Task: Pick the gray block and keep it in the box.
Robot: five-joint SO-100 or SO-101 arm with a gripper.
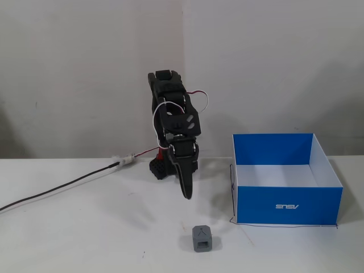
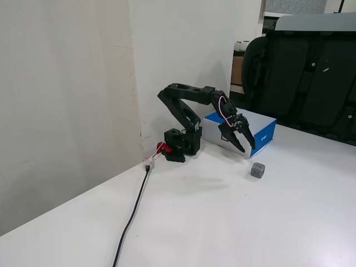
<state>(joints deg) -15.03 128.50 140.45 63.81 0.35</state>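
We see the white table (image 1: 74, 239) running wide and bare in front of the arm in both fixed views, with the wall close behind the arm's base (image 2: 179, 146) and a black cable (image 2: 132, 214) trailing off from it along the tabletop. The box (image 1: 287, 206) stands to the right of the arm in a fixed view, open at the top, its blue front wall facing us and its white floor showing; open table lies between its left wall and the arm. The gray block (image 1: 203, 238) sits on the table in front of the arm, near the box's front left corner but apart from it, with free room on all sides. Our gripper (image 2: 245, 149) hangs tilted downward above the table, short of the block (image 2: 258, 170) and not touching it; its fingers stand slightly spread, and it holds nothing
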